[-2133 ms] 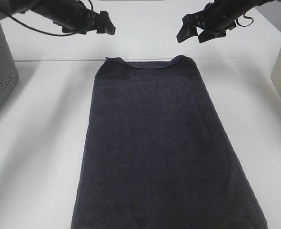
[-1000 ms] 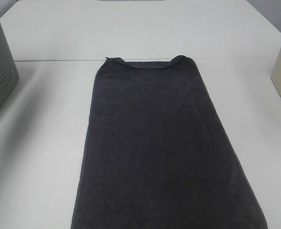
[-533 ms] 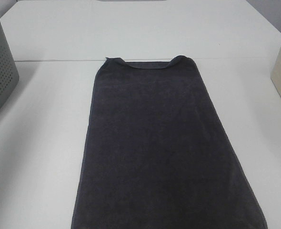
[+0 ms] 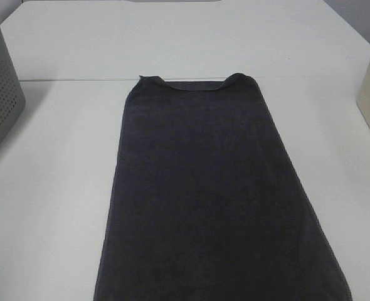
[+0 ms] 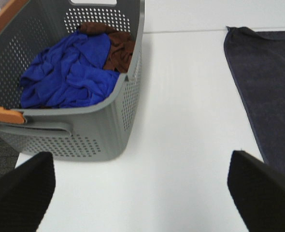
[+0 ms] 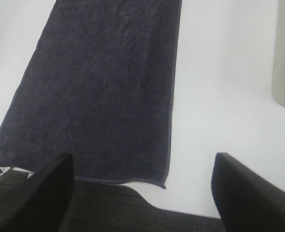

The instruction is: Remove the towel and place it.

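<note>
**A:** Where is the towel [image 4: 213, 194] now, and what should you watch?

**B:** It lies flat and long down the middle of the table [image 4: 53, 188] in the high view, from the upper part of the frame to the bottom edge. Its far end has two small raised corners near the upper middle. Nothing holds it. The left gripper [image 5: 141, 191] is spread wide and empty, over bare table between the grey basket [image 5: 125, 104] and the towel's side edge. The right gripper [image 6: 142, 186] is also spread wide and empty, above the towel's near corner at the table edge.

**A:** So what could go wrong?

**B:** I think three things. First, the cloth is flat against the table, so if you come down too shallow the fingers may slide over the terry and close on nothing. Second, if only one corner is taken, the long towel will probably drag and fold on itself. Third, the near end reaches the table edge at the bottom of the right wrist picture; a pull toward that side could let it slip off.

**A:** And the basket?

**B:** It already holds a blue cloth [image 5: 70, 72] and a brown cloth [image 5: 118, 46]. A wide swing of the left arm might knock its wall.
</note>
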{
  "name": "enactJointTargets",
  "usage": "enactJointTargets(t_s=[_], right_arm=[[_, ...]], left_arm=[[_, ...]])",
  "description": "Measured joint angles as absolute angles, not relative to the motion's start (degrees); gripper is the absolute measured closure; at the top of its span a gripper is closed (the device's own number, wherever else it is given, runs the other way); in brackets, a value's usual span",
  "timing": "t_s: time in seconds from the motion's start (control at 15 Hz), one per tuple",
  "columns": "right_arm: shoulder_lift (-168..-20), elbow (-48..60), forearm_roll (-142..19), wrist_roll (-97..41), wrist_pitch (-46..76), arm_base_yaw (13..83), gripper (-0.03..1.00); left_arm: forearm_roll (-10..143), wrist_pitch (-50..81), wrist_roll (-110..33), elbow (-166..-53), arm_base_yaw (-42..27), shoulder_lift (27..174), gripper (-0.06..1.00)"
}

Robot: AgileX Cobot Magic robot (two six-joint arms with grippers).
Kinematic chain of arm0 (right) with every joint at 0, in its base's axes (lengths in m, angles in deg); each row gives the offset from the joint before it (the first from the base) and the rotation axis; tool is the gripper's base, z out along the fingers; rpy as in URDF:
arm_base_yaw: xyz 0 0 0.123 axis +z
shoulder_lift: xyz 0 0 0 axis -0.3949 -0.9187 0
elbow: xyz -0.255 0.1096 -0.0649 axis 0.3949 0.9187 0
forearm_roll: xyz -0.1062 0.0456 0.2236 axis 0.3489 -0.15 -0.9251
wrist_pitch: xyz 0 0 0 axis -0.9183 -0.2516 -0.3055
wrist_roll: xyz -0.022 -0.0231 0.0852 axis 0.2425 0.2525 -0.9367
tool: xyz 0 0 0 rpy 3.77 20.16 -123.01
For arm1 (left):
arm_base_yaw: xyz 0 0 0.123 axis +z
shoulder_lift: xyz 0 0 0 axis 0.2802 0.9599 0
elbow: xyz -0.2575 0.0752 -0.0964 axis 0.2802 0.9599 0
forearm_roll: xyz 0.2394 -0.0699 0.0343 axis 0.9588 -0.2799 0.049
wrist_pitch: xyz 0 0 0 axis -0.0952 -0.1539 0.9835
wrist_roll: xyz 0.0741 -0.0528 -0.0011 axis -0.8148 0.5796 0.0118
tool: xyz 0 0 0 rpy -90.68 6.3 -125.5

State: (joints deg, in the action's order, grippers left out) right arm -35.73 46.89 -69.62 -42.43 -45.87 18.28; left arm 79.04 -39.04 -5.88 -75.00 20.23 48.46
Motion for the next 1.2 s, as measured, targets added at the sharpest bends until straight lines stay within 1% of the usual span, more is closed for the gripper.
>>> enactJointTargets(t_s=[0.27, 0.4, 0.47, 0.67, 0.8, 0.87, 0.93, 1.07, 1.2], right_arm=[[-21.9, 54.1, -69.3, -42.4, -46.0, 18.3, 0.21], [-20.7, 55.0, -68.6, -41.7, -45.9, 18.3, 0.21], [-20.7, 56.1, -68.4, -40.7, -45.9, 18.3, 0.21], [-20.7, 57.7, -68.0, -39.4, -45.9, 18.3, 0.21], [-20.7, 58.3, -68.0, -39.3, -45.2, 18.3, 0.21], [-20.7, 58.7, -67.6, -39.3, -43.5, 18.3, 0.21], [-20.7, 59.0, -67.6, -39.3, -42.7, 18.3, 0.21], [-20.7, 60.2, -67.2, -39.2, -40.2, 18.3, 0.21], [-20.7, 60.4, -67.1, -39.2, -40.0, 18.3, 0.21]], left_arm=[[78.1, -45.6, -8.1, -68.4, 20.2, 35.9, 0.04], [78.2, -49.3, -9.3, -67.0, 20.2, 28.7, 0.04], [78.1, -50.1, -9.5, -66.8, 20.2, 27.4, 0.04], [76.5, -50.6, -11.1, -62.3, 19.9, 27.2, 0.05], [75.6, -49.4, -11.3, -61.9, 19.8, 27.2, 0.05], [75.0, -45.4, -11.4, -60.7, 18.5, 27.2, 0.05], [75.0, -44.1, -11.4, -59.8, 16.8, 27.2, 0.05], [75.4, -43.3, -10.6, -59.5, 15.1, 27.2, 0.05], [75.9, -43.3, -9.8, -59.5, 15.0, 27.2, 0.05]])
